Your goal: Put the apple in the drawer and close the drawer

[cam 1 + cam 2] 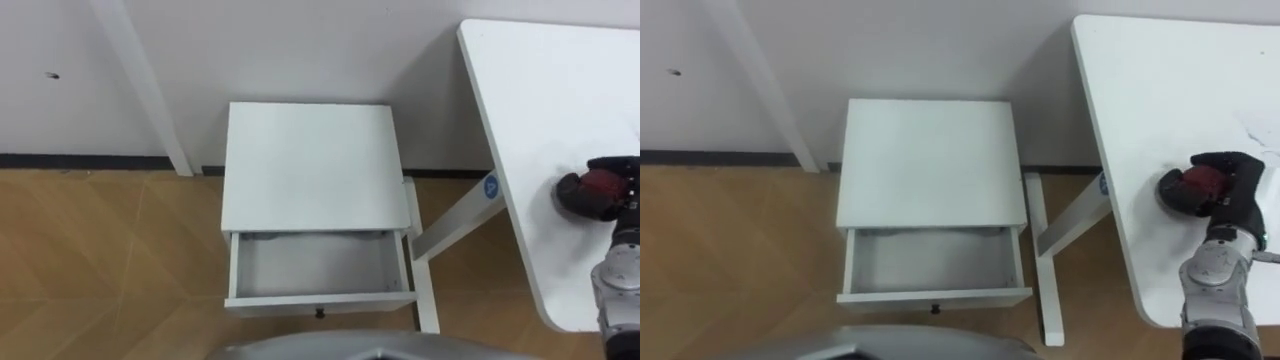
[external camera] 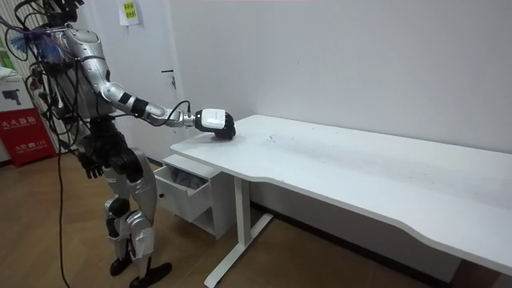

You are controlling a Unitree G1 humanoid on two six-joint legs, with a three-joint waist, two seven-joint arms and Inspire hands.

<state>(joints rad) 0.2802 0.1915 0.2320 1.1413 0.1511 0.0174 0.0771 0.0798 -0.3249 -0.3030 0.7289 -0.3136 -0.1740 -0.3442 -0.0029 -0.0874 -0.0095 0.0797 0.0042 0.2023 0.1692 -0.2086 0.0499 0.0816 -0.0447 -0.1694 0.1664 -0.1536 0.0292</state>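
— Where is the apple (image 1: 1196, 186)?

— On the white table (image 1: 1160, 90), just in from the short end edge that faces the cabinet (image 1: 930, 160), about midway along that edge. Its dark red skin shows between the fingers.

— So a hand is on it?

— Yes, the right hand (image 1: 1237, 185). The arm reaches in from the lower right, and the dark fingers and thumb are curled round the apple from the table's inner side. In the room view the hand lies low on the tabletop at that end. I cannot tell whether the apple is off the surface.

— And the other hand?

— The left hand (image 2: 94, 166) hangs by the robot's hip in the room view. It is too small and dark to tell how its fingers are set.

— What about the drawer (image 1: 318, 266)?

— It is pulled out from the front of the cabinet, towards the robot. The inside is bare grey-white, and a small dark knob (image 1: 320, 313) sits at the middle of the front panel.

— Where does the cabinet stand?

— On the wood floor (image 1: 100, 260), back against the white wall (image 1: 300, 50), just beside the table's end edge. A white table leg (image 1: 455, 228) slants down between the two, and the leg's foot runs along the floor close by the drawer's right side. The apple and the drawer are well apart.

— And the robot?

— It stands upright in front of the cabinet, with the table at its right side and its right arm stretched out over the end of the table.
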